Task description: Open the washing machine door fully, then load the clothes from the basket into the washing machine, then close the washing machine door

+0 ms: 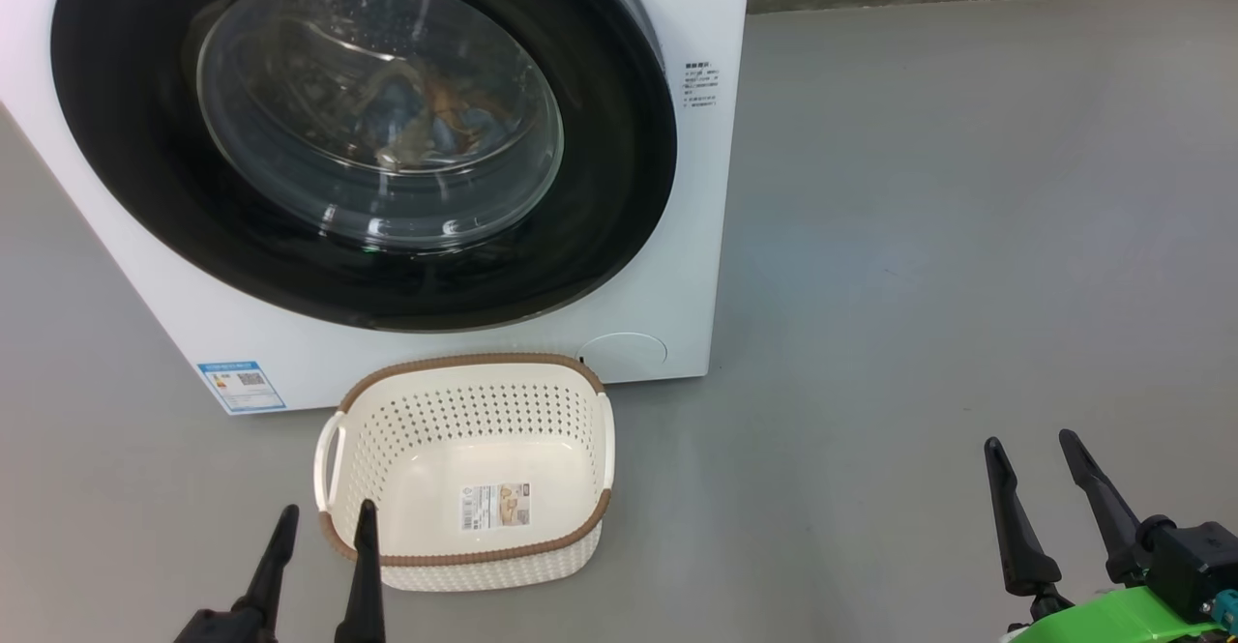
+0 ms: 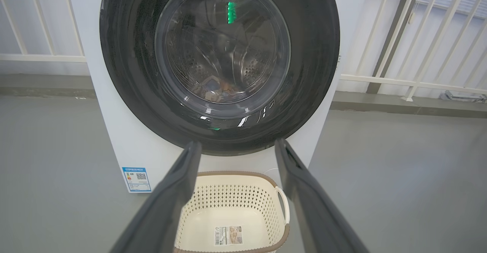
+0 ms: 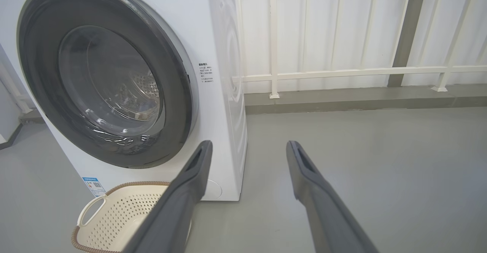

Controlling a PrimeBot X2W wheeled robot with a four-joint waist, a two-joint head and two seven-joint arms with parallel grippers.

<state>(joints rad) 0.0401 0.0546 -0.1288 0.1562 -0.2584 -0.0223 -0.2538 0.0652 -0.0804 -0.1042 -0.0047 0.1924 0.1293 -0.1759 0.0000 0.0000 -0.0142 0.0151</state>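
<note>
The washing machine (image 1: 677, 276) (image 2: 114, 139) (image 3: 224, 93) stands white on the grey floor with its door (image 1: 363, 131) (image 2: 220, 59) (image 3: 106, 78) lying flat against its front. Behind the glass bowl, blue and orange-brown clothes (image 1: 435, 111) (image 2: 215, 89) lie in the drum. The basket (image 1: 464, 474) (image 2: 232, 211) (image 3: 114, 215) sits in front of the machine, with just a label sticker (image 1: 494, 506) on its floor. My left gripper (image 1: 324, 522) (image 2: 237, 146) is open, near the basket's left corner. My right gripper (image 1: 1035, 454) (image 3: 249, 146) is open over bare floor to the right.
A white railing (image 3: 342, 70) and a low grey kerb (image 3: 361, 97) run behind and to the right of the machine. A blue energy sticker (image 1: 240, 387) marks its lower left corner, a round cap (image 1: 624, 353) its lower right.
</note>
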